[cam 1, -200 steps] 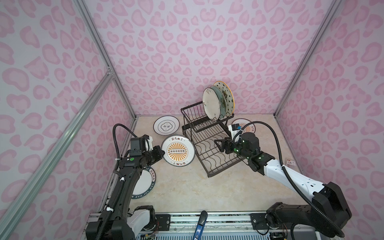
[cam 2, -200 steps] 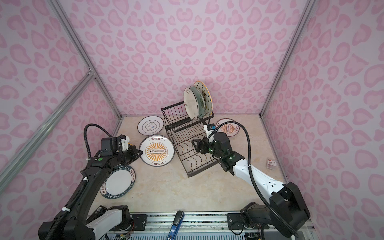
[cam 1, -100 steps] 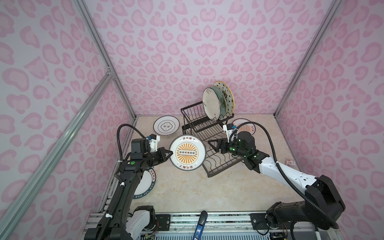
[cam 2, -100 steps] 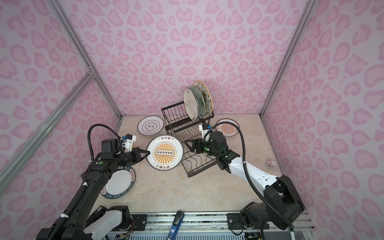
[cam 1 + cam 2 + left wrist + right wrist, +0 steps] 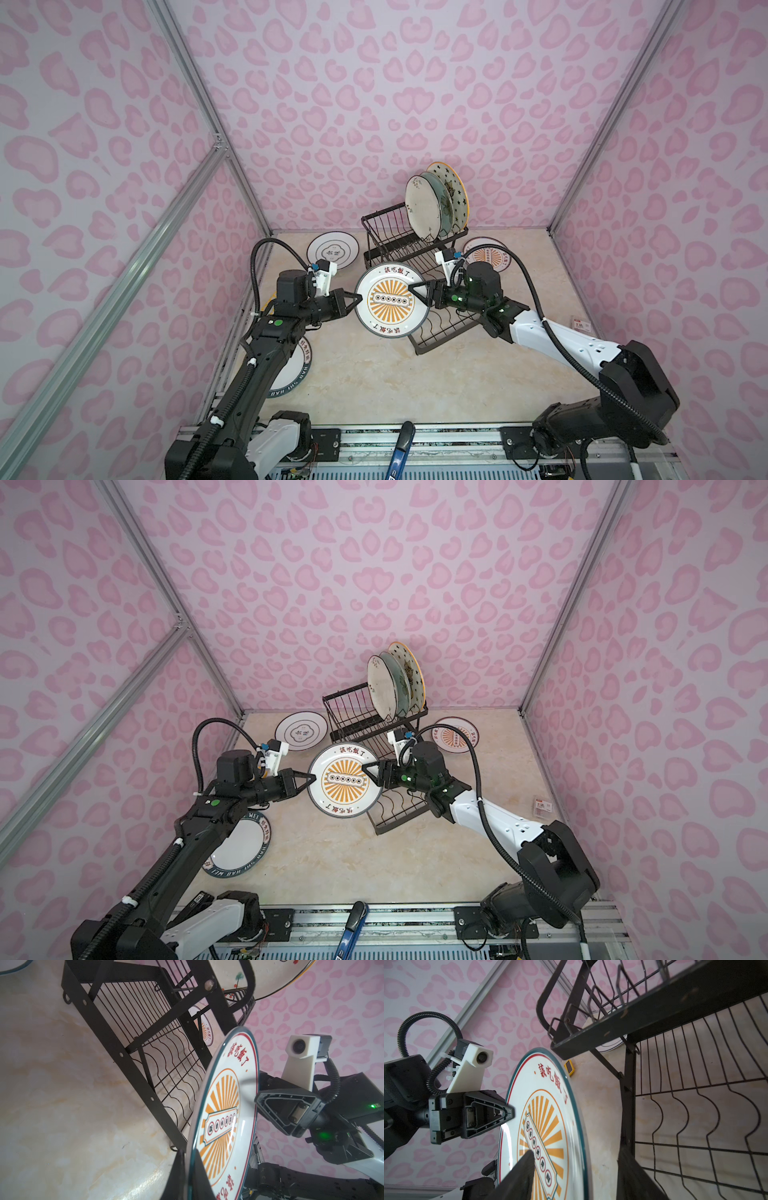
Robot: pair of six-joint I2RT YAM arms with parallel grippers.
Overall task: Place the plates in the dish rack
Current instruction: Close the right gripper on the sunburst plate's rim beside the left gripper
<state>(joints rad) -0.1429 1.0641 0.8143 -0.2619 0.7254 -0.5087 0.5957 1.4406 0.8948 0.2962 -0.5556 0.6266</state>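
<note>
An orange sunburst plate (image 5: 390,301) (image 5: 344,784) hangs on edge in the air, in front of the black wire dish rack (image 5: 382,232) (image 5: 353,717). My left gripper (image 5: 359,297) (image 5: 188,1153) is shut on its left rim. My right gripper (image 5: 411,287) (image 5: 576,1151) straddles the opposite rim, open, one finger over the plate's face (image 5: 544,1122) and the other behind it with a gap. Three plates stand upright in the raised basket, the cream one (image 5: 422,212) in front. The wavy lower tray (image 5: 176,1076) holds nothing that shows.
A white black-ringed plate (image 5: 332,251) lies back left. A second sunburst plate (image 5: 488,253) lies behind the right arm. A dark-green-rimmed plate (image 5: 291,374) lies under the left arm. A small tag (image 5: 579,328) lies at the right wall, a blue handle (image 5: 401,449) at the front rail.
My left gripper has lifted the sunburst plate up and to the right. My right gripper has moved left onto the plate's far rim, and its jaws have narrowed.
</note>
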